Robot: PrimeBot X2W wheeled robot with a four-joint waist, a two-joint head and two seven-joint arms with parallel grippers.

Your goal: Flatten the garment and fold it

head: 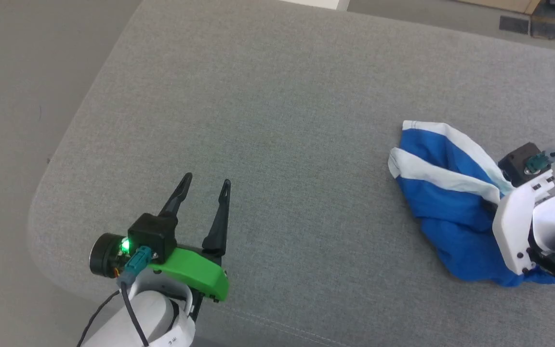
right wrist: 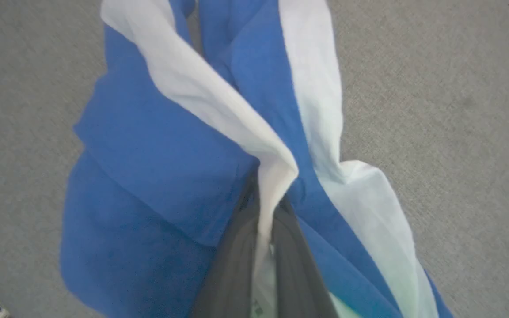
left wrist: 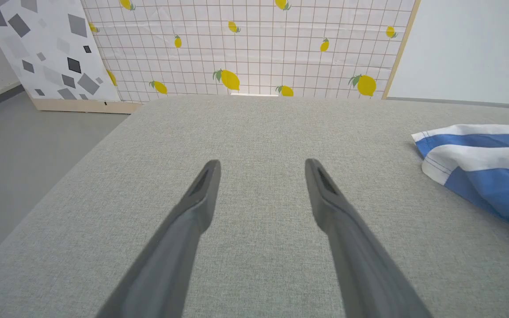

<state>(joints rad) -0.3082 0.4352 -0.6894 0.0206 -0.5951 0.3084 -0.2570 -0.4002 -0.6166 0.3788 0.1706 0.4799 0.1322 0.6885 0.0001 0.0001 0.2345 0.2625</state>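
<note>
Well, over on the robot's right side the garment (head: 446, 207) lies bunched in a heap on the grey fabric-covered bench (head: 282, 96), close to the right edge of the head view. It is bright blue, with broad white bands (head: 443, 176) across the end that points toward the middle of the bench; the rest is a crumpled blue mound.

The right jaws are closed on it. In the right wrist view the two dark fingers (right wrist: 232, 260) are pressed together with a fold of white band pinched between them, and blue cloth fans out from the pinch on both sides. Whether the cloth is raised off the bench at that spot I can't make out. From the head view the arm's white wrist housing (head: 513, 226) sits over the near right part of the heap and hides the fingers.

The left jaws are well apart from the garment, over the near left part of the bench, not far from its rounded corner. They stand wide open and hold nothing; their two long dark fingers (head: 217, 217) point away from the robot across the grey fabric. A green shell (head: 195, 274) covers that wrist.

In the left wrist view the garment's blue-and-white end lies off to the right of the fingers. Beyond the bench's far edge stands a grid panel printed with lemons (left wrist: 259, 44), beside it a white panel with grey shapes (left wrist: 47, 44), and grey floor (left wrist: 16, 145) below.
</note>
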